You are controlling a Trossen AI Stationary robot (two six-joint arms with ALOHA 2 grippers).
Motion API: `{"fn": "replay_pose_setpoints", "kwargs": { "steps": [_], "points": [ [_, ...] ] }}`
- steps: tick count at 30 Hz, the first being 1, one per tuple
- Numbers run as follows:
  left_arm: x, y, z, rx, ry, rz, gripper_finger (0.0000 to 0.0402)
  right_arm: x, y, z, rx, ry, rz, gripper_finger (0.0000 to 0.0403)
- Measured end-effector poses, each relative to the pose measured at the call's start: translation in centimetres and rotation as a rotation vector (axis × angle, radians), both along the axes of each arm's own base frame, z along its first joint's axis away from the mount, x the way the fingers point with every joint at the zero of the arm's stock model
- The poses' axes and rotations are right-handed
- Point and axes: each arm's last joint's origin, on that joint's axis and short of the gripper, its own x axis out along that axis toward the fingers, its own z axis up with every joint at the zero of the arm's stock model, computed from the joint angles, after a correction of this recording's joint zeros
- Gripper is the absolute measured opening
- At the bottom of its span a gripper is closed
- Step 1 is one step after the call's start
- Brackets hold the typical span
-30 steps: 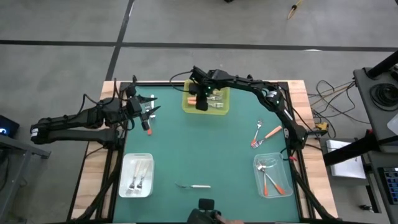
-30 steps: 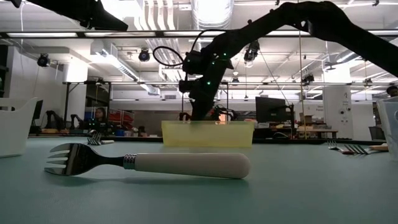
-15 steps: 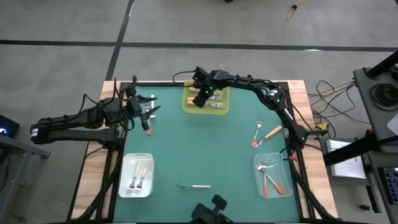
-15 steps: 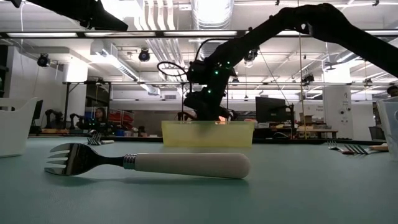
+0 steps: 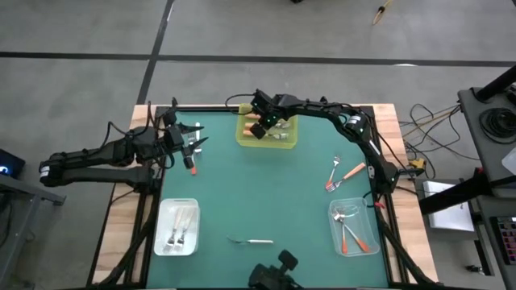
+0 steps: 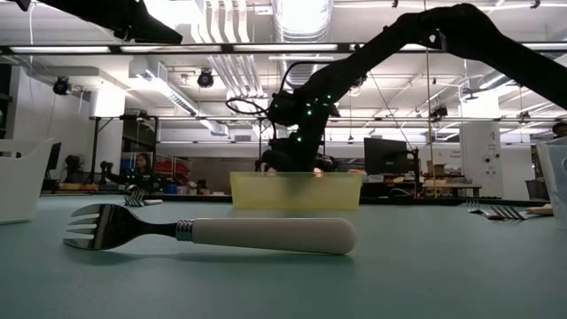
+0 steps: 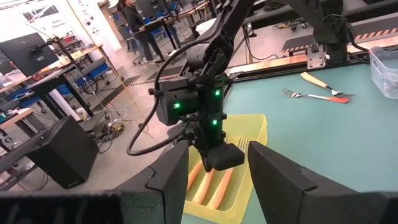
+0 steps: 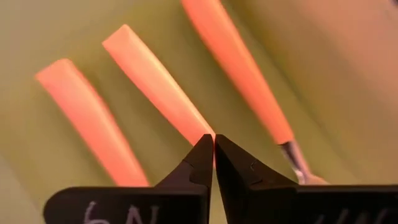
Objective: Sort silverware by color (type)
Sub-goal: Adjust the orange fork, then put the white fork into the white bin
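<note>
The yellow tray (image 5: 267,130) at the table's far middle holds three light-orange-handled forks (image 8: 155,81), which lie flat on its floor. My right gripper (image 8: 213,144) hangs shut just above them with nothing between its fingers; it also shows in the left wrist view (image 7: 222,158) and the low view (image 6: 288,162). My left gripper (image 5: 193,143) waits open over the table's far left, and a small red-orange piece (image 5: 192,167) shows just beside it. A white-handled fork (image 6: 213,233) lies on the mat near the front edge (image 5: 250,240).
A white tray (image 5: 177,226) at the near left holds white-handled forks. A clear tray (image 5: 353,228) at the near right holds red-orange ones. Two more forks (image 5: 343,172) lie on the green mat at the right. The mat's middle is bare.
My right gripper has sunk into the yellow tray and tipped, so its fingers now hang just above the fork handles. The fork handles in the tray lie still.
</note>
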Motion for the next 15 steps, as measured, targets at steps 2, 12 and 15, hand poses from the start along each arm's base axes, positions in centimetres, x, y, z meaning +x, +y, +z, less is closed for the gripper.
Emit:
{"fn": "replay_pose_setpoints", "kwargs": {
  "steps": [2, 12, 15],
  "points": [
    [0.0, 0.0, 0.0, 0.0, 0.0, 0.0, 0.0149, 0.0, -0.1, 0.2, -0.022, 0.009, -0.01, 0.0009],
    [0.0, 0.0, 0.0, 0.0, 0.0, 0.0, 0.0149, 0.8, -0.4, 1.9, -0.072, -0.04, 0.013, 0.0009],
    [0.0, 0.0, 0.0, 0.0, 0.0, 0.0, 0.0149, 1.1, -0.1, 2.3, -0.078, -0.05, 0.022, 0.0009]
  ]
}}
